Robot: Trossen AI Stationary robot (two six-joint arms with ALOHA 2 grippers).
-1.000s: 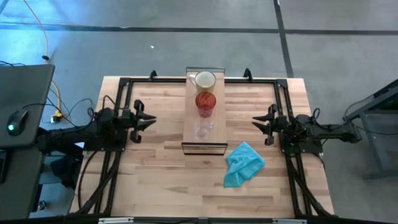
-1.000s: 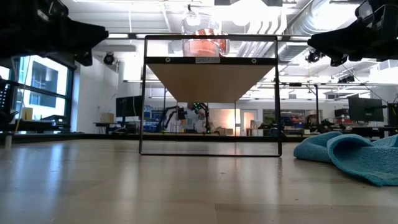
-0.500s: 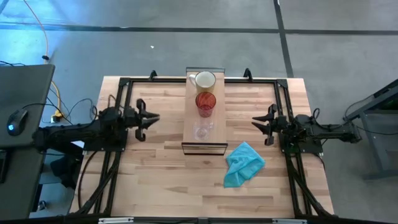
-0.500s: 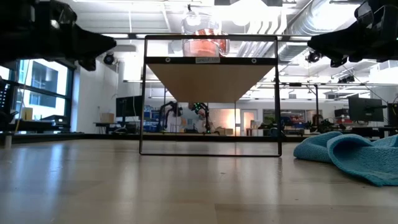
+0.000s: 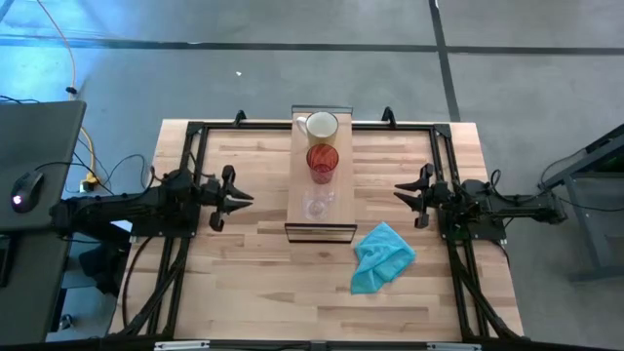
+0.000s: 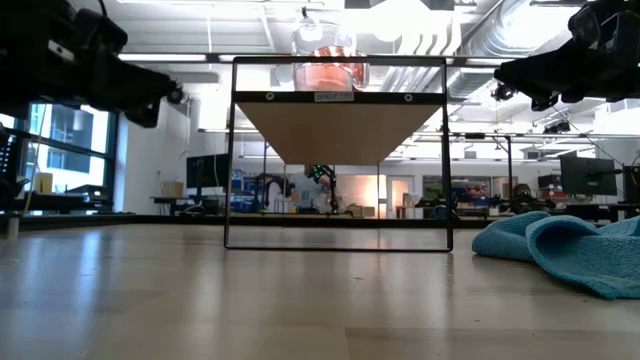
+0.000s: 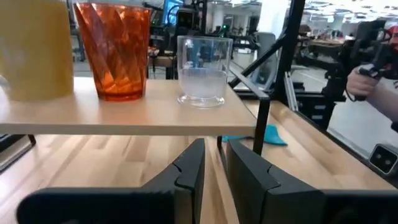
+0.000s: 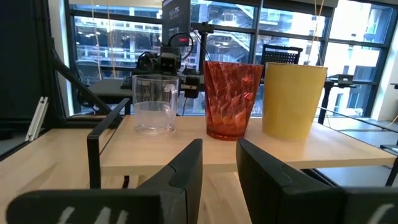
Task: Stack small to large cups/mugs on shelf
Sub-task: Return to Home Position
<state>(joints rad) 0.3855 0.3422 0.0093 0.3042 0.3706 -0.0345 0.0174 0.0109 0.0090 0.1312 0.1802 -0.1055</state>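
Overhead, items as found:

Shelf [image 5: 337, 191]: a narrow board raised on a dark frame over the table [image 5: 244, 283]. It stood at centre, toward 12 o'clock, with its long axis running 12 to 6.

Mug [image 5: 321, 126]: upright at the shelf's 12 o'clock end, mouth up, handle pointing to 9 o'clock.

Red cup [image 5: 323, 161]: upright at mid-shelf, just 6 o'clock of the mug and apart from it.

Glass [image 5: 316, 206]: upright, next toward 6 o'clock, short of the shelf's end. The three formed one row along the long axis.

Cloth [image 5: 382, 256]: crumpled on the table at 4 o'clock from the shelf's 6 o'clock end.

Left gripper [image 5: 246, 198]: at 9 o'clock of the shelf and apart from it, pointing to 3 o'clock. Its fingers were drawn nearly together and held nothing.

Right gripper [image 5: 398, 190]: at 3 o'clock of the shelf and apart from it, pointing to 9 o'clock. Its fingers were likewise narrow and empty.
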